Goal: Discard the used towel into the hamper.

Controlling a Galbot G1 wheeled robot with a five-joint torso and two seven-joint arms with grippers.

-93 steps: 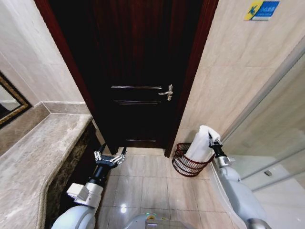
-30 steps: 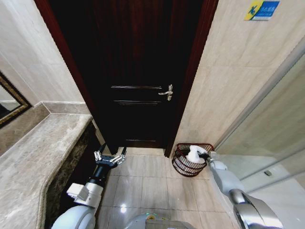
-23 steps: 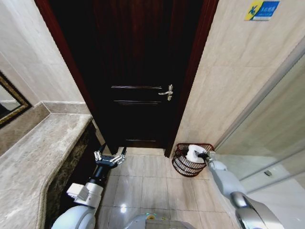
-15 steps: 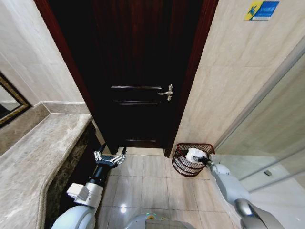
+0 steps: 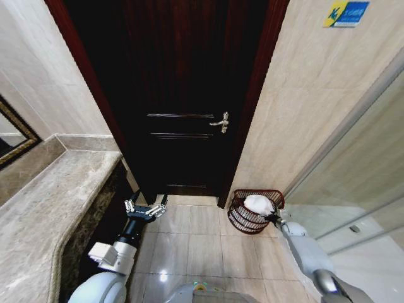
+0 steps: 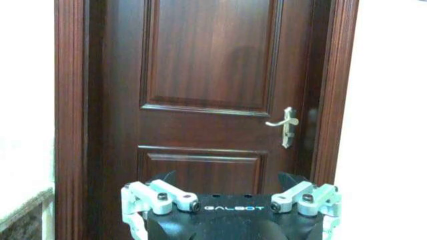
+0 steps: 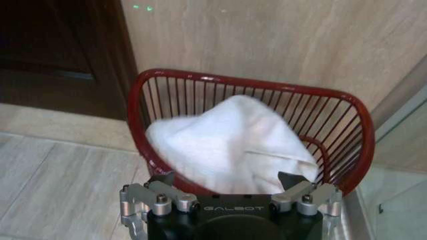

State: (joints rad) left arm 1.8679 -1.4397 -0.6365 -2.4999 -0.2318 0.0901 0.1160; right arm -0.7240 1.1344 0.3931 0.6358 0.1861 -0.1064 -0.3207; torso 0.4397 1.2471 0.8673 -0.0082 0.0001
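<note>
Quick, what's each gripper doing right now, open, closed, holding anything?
Left gripper: open, empty, parked at about door-handle height by the counter.
Right gripper: open, empty, at the hamper rim; the towel lies inside.

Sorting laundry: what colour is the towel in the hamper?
White towel, clearest in the right wrist view.

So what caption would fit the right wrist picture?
White towel lying inside the red wire hamper, the open right gripper at its rim.
</note>
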